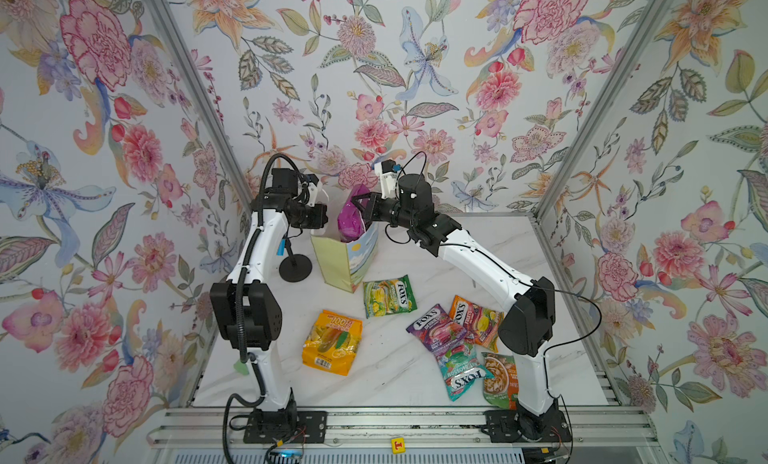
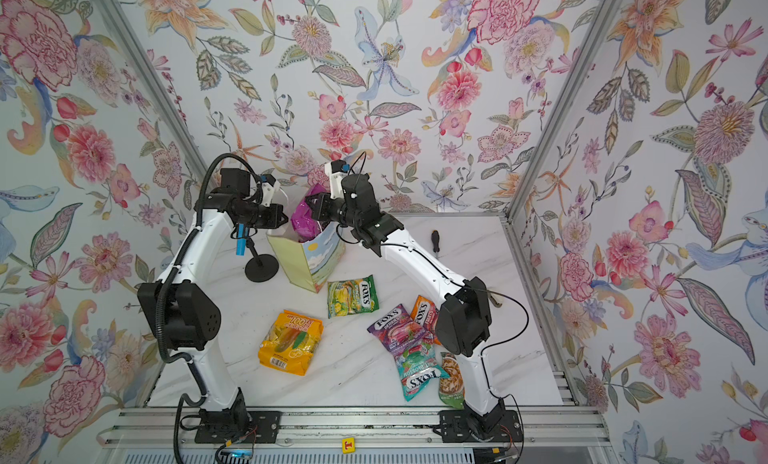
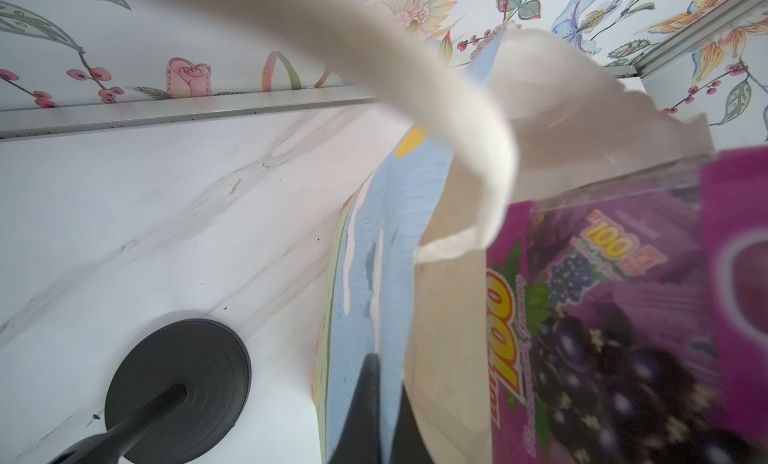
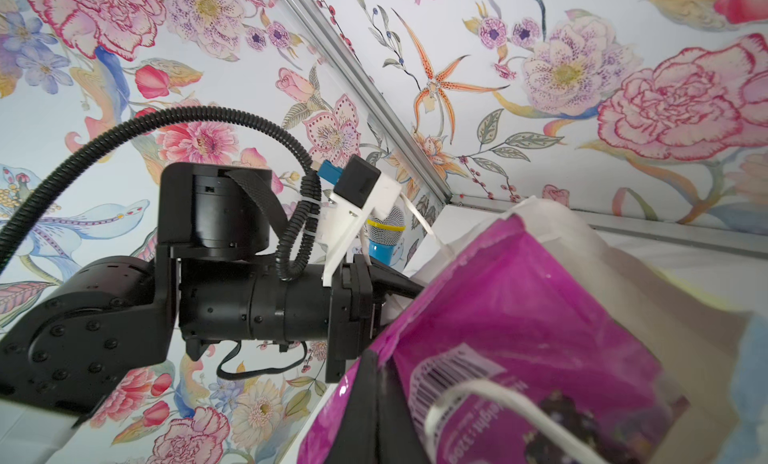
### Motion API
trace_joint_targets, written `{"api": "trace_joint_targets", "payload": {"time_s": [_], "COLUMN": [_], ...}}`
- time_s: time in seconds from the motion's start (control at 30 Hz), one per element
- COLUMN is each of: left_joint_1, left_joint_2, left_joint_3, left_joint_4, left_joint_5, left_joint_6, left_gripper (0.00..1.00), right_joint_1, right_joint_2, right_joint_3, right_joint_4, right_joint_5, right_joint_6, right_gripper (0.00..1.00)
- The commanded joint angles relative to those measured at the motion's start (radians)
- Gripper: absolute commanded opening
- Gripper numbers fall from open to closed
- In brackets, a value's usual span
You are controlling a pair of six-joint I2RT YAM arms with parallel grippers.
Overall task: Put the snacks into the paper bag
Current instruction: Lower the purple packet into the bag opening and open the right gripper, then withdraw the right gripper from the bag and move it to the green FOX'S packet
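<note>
We see the paper bag (image 1: 332,260) upright, mouth open, with a magenta "100" packet (image 1: 350,218) standing half out of it. Flat on the surface (image 1: 395,383) before it lie a yellow-orange "100" packet (image 1: 331,342), green FOX'S packet (image 1: 388,295), purple FOX'S packet (image 1: 432,326), orange FOX'S packet (image 1: 476,320), teal FOX'S packet (image 1: 463,372) and green-orange packet (image 1: 498,378).

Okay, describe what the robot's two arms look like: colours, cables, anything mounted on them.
The left arm and right arm match: white tapered links and bulky black joint housings. A ribbed black conduit runs along the left; a thin black cable loops off the right. The left end effector and right end effector are black, each beside a white camera bracket.
</note>
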Motion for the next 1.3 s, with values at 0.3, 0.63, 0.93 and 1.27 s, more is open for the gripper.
{"api": "trace_joint_targets", "payload": {"time_s": [0.3, 0.63, 0.93, 1.27], "left_joint_1": [0.011, 0.012, 0.015, 0.017], "left_joint_2": [-0.033, -0.030, -0.029, -0.030], "left_joint_3": [-0.017, -0.017, -0.019, -0.025], "left_joint_4": [0.001, -0.002, -0.001, 0.002], "left_joint_5": [0.000, -0.001, -0.001, -0.001], "left_joint_6": [-0.009, -0.008, -0.008, -0.007], "left_gripper": [0.02, 0.02, 0.02, 0.02], "right_joint_1": [-0.027, -0.035, -0.035, -0.036], "right_joint_2": [-0.098, -0.098, -0.103, -0.138], "right_joint_3": [-0.055, -0.090, -0.085, -0.062], "right_joint_4": [0.113, 0.125, 0.124, 0.106], "right_joint_5": [0.001, -0.018, -0.037, -0.048], "right_joint_6": [0.026, 0.046, 0.049, 0.049], "right_gripper": [0.00, 0.00, 0.22, 0.41]}}
